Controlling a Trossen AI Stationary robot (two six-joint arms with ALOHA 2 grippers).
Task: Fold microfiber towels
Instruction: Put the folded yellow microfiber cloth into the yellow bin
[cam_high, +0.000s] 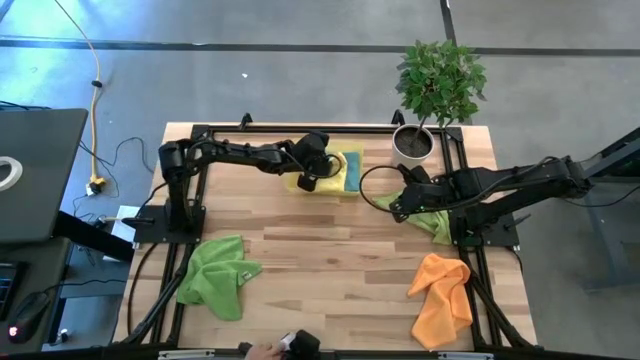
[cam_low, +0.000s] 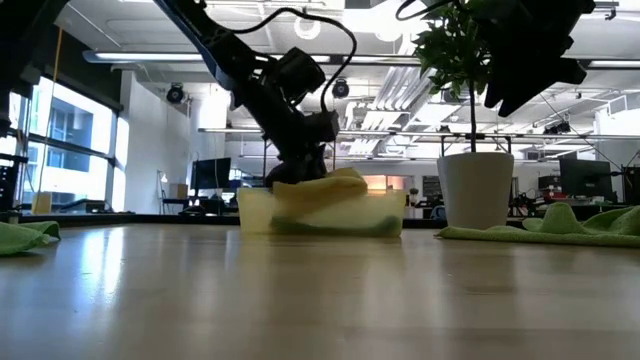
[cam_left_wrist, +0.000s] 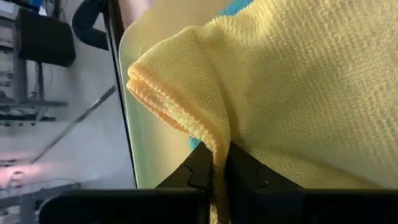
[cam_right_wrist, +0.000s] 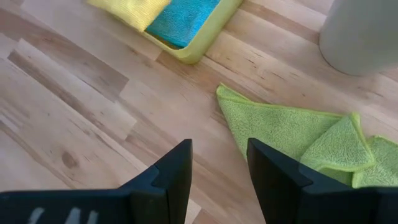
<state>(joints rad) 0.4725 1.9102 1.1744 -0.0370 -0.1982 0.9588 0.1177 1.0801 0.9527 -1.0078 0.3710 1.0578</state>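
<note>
Care with the release matters most here, to my eye: the left tool (cam_high: 308, 183) has the yellow towel (cam_left_wrist: 298, 81) pinched at a folded edge over the yellow tray (cam_right_wrist: 205, 38), near the top centre of the high view, and the fold will only hold if the cloth is laid down flat and square inside the rim before the grip is let go. Pulling sideways or lifting off with a thread caught would likely drag the fold open. A blue towel (cam_right_wrist: 183, 22) already lies in the tray beside the yellow one, so the new piece should settle next to it or on it without bunching.

Up close, the left tool's fingers are nearly together, with only the yellow hem between them.

Over at the right of the high view, the right tool (cam_right_wrist: 217, 180) hangs with its fingers standing apart and nothing between them, above bare table (cam_right_wrist: 74, 106) just beside a crumpled green towel (cam_right_wrist: 298, 137).

A second green towel (cam_high: 218, 275) sits at lower left and an orange towel (cam_high: 442, 292) at lower right, both unfolded.
</note>
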